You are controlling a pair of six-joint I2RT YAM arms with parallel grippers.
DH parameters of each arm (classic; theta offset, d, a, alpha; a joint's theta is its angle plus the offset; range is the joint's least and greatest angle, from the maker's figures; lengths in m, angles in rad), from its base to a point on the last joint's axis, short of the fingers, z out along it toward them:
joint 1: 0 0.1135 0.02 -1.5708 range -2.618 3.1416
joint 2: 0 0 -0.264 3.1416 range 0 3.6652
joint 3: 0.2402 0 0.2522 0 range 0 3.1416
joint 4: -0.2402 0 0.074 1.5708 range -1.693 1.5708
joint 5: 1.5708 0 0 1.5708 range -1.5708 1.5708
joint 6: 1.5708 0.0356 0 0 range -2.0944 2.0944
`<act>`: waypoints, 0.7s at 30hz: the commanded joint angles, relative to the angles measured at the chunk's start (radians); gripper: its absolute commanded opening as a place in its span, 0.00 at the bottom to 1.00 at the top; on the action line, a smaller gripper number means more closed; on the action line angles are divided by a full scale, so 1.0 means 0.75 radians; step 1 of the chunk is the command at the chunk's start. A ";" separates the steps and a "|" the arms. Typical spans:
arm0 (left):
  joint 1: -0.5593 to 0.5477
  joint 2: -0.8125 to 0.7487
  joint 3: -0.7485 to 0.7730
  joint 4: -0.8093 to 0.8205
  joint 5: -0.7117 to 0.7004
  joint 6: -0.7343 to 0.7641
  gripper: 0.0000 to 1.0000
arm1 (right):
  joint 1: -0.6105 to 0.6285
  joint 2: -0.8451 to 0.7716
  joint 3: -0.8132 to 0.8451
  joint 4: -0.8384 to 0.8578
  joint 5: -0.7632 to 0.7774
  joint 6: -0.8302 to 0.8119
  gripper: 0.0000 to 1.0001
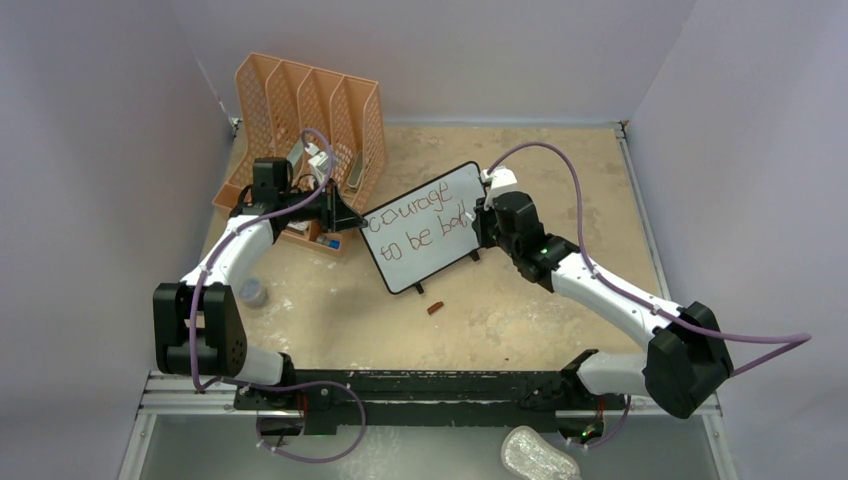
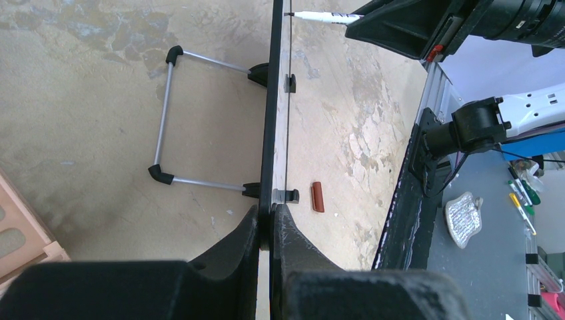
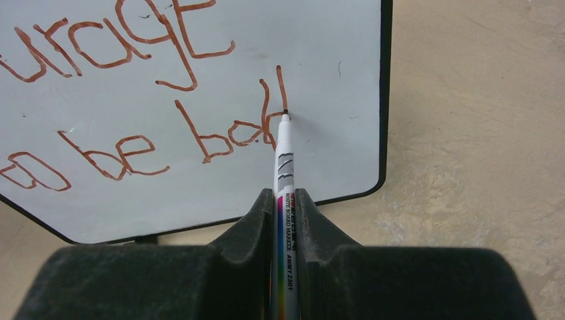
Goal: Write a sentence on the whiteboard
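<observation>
Our left hand pinches the whiteboard by its edge on the surface, our right hand pinches the marker against the last letter, and we judge a hard push could smear the sentence.

Lettered whiteboard near orange file organizer

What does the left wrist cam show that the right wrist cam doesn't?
Left wrist only: the whiteboard edge-on, the left gripper shut on its frame, the wire stand behind it, a small brown cylinder on the tabletop. Right wrist only: the board's written face, the sentence in reddish ink, the marker tip at the last d's stem. Both: whiteboard, marker, right gripper shut on the marker, tabletop.
</observation>
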 commanded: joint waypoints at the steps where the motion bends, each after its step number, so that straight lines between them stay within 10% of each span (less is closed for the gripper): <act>1: 0.003 -0.032 -0.007 0.018 -0.036 0.015 0.00 | 0.002 -0.029 -0.014 -0.019 -0.021 0.033 0.00; 21: 0.003 -0.034 -0.008 0.017 -0.040 0.015 0.00 | 0.002 -0.012 -0.016 -0.048 0.005 0.057 0.00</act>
